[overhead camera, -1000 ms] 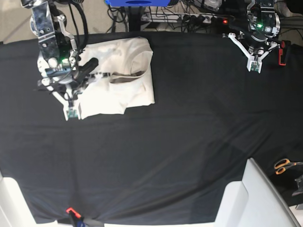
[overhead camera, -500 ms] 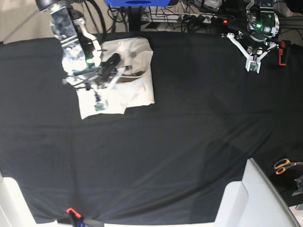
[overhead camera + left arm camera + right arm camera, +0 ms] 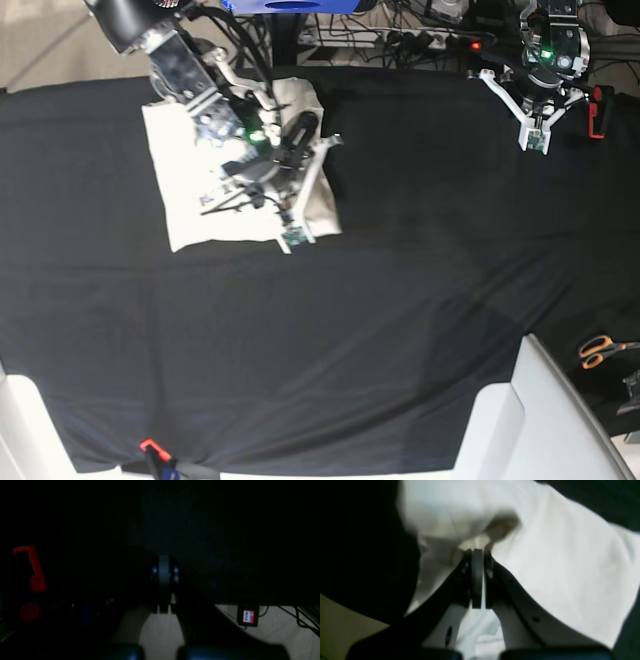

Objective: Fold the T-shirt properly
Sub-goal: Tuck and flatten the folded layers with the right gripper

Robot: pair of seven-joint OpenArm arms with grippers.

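The cream T-shirt [image 3: 185,200] lies partly folded at the back left of the black table cover [image 3: 400,300]. My right gripper [image 3: 293,237] is at the shirt's front right corner. In the right wrist view the gripper [image 3: 477,551] is shut, with a bunched fold of the shirt [image 3: 557,567] pinched at its tips. My left gripper [image 3: 537,143] hovers over the cover at the back right, far from the shirt. In the dark left wrist view the gripper [image 3: 163,560] is shut and empty.
A red clamp [image 3: 597,112] sits by the left gripper and shows in the left wrist view [image 3: 32,567]. Orange-handled scissors [image 3: 598,350] lie at the right edge. A white box [image 3: 540,420] stands at the front right. Cables run along the back edge.
My right arm has swept from the shirt's left edge to its right side, pulling cloth along. The left arm has barely moved.
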